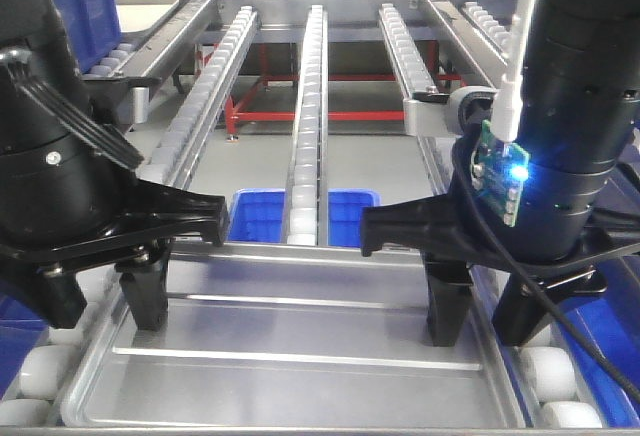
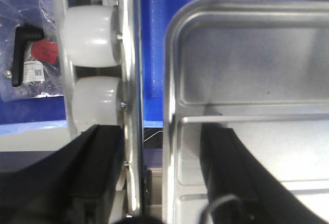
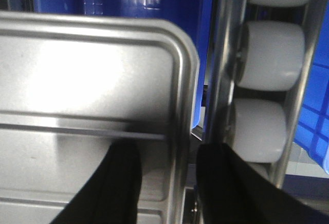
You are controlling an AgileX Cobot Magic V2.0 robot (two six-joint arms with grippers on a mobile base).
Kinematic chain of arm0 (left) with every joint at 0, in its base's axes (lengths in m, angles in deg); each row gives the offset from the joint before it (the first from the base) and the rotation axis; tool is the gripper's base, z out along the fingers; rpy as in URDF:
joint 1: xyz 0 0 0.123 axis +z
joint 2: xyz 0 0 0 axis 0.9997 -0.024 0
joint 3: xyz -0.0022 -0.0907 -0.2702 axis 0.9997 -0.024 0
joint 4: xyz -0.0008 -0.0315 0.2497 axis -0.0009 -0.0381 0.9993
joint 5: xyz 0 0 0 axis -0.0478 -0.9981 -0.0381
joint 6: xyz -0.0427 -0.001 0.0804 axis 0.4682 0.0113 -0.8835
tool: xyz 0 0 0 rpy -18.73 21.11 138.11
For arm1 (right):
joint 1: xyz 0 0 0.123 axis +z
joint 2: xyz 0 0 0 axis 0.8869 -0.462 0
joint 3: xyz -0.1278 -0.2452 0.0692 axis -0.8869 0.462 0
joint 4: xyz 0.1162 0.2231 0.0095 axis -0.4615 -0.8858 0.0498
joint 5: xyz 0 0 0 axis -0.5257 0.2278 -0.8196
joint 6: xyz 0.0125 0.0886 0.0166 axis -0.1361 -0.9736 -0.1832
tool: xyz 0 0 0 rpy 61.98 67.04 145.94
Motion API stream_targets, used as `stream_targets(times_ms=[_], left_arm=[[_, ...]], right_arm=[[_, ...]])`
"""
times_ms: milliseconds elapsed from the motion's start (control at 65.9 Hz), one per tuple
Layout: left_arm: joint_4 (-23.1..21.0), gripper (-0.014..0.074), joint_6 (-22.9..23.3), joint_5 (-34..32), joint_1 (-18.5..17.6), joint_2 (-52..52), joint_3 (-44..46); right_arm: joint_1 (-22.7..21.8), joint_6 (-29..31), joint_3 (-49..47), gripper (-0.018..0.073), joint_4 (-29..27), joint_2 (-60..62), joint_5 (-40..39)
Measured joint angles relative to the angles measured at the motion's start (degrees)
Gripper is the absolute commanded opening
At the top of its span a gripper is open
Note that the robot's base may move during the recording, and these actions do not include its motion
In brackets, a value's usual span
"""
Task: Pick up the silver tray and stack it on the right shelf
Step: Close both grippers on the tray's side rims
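Note:
The silver tray lies flat across the near end of the middle rack, resting on the white rollers at each side, with two raised ribs showing on its bottom. My left gripper is open and straddles the tray's left rim: in the left wrist view one finger is inside the tray and the other is outside, over the rollers. My right gripper is open astride the right rim, with a narrow gap on either side of it.
Sloping roller lanes run away from me. Blue bins sit below the rack, and another blue bin stands at back left. A plastic bag holding a black part lies left of the rack. A red frame stands beneath.

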Motion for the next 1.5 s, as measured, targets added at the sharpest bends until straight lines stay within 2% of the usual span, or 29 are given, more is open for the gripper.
stream_targets(times_ms=[379,516,637,698,1168,1502], left_arm=[[-0.8,0.0136,0.0,-0.2,0.0,0.0,0.0],[-1.4,0.0055,0.0,-0.5,-0.1,0.0,0.0],[-1.1,-0.0059,0.0,0.1,-0.1,0.0,0.0],[-0.8,-0.0107,0.0,0.4,-0.1,0.0,0.0],[-1.7,-0.0099,0.2,0.7,0.0,-0.1,0.1],[-2.6,-0.01,0.3,6.5,1.4,4.1,2.7]], right_arm=[[0.0,0.0,0.0,0.0381,0.0,0.0,0.0],[0.0,0.0,0.0,0.0239,-0.1,0.0,-0.1],[0.0,0.0,0.0,0.0085,-0.2,0.0,0.5],[0.0,-0.1,0.0,0.0047,0.2,0.0,0.9],[0.0,-0.2,-0.7,0.0052,0.2,0.9,2.0],[0.1,-0.2,-4.4,0.0052,-0.3,5.9,7.5]])
